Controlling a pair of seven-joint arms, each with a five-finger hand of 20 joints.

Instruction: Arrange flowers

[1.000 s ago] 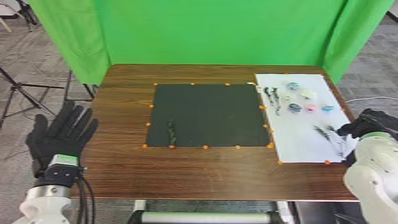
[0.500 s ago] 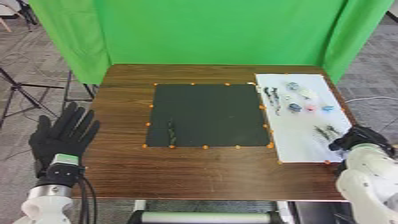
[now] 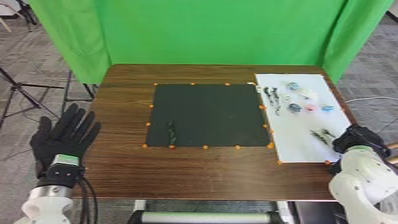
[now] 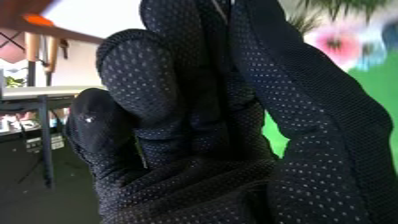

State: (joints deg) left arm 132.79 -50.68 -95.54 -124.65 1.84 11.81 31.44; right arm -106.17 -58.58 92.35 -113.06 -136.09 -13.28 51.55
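Observation:
My right hand point(image 3: 358, 138) is low over the right edge of the white sheet point(image 3: 306, 151), its fingers curled at the stem end of a green sprig point(image 3: 318, 137). A second sprig point(image 3: 329, 133) lies close beside it. In the right wrist view a thin pale stem shows between thumb and fingers of my right hand point(image 4: 204, 115), with green needles point(image 4: 342, 6) beyond the thumb. Pink point(image 3: 310, 107), blue point(image 3: 328, 108) and pale flowers point(image 3: 307, 94) lie farther up the sheet, beside dark twigs point(image 3: 273, 97). One green stem point(image 3: 171, 134) rests on the black mat point(image 3: 213, 115). My left hand point(image 3: 65, 135) is open, left of the table.
The brown table point(image 3: 178, 175) surrounds the mat and sheet, with small orange markers along their edges. A green curtain point(image 3: 213, 32) hangs behind the table. A black stand point(image 3: 18, 92) is on the floor at the left.
My right hand has moved lower over the sheet's edge. The green sprigs beside it have shifted slightly. The left hand has stayed almost still.

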